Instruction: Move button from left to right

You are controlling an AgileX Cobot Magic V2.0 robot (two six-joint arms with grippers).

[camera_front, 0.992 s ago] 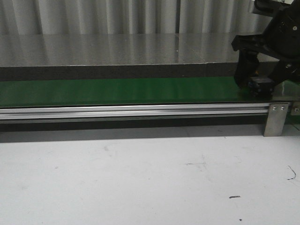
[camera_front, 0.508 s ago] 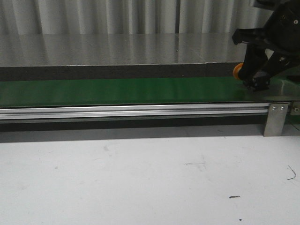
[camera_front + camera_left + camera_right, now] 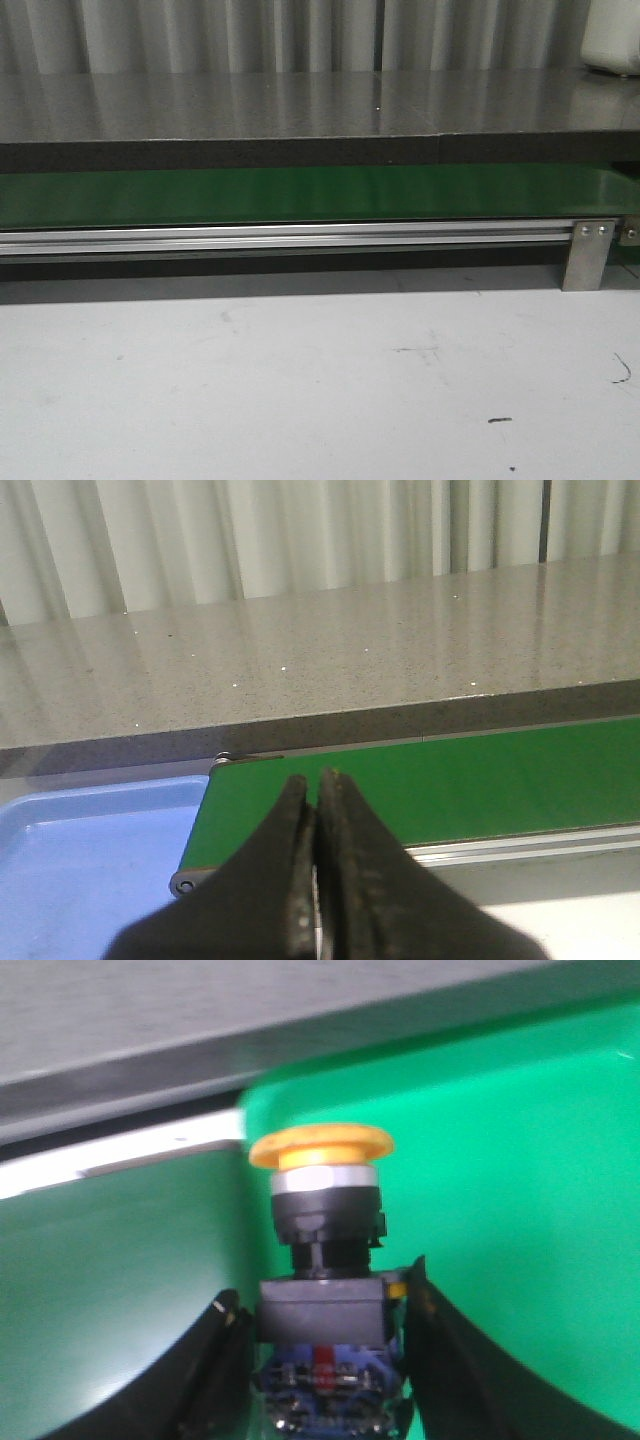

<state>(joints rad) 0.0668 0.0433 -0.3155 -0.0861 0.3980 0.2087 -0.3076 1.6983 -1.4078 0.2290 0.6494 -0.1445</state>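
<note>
Long green conveyor belt (image 3: 300,195) runs bare across the front view.
Right gripper (image 3: 320,1360) clamps the orange-yellow-headed, black-bodied push-button (image 3: 322,1260) above a bright green bin (image 3: 520,1210); left gripper (image 3: 318,880) jaws closed, holding nothing, near a blue tray (image 3: 90,860).

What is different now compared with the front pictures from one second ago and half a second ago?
The right arm, which worked at the right end of the green belt, has left the front view and taken the button with it. The right gripper is shut on its black body, above a bright green tray. The belt, the aluminium rail and the white table look unchanged.
</note>
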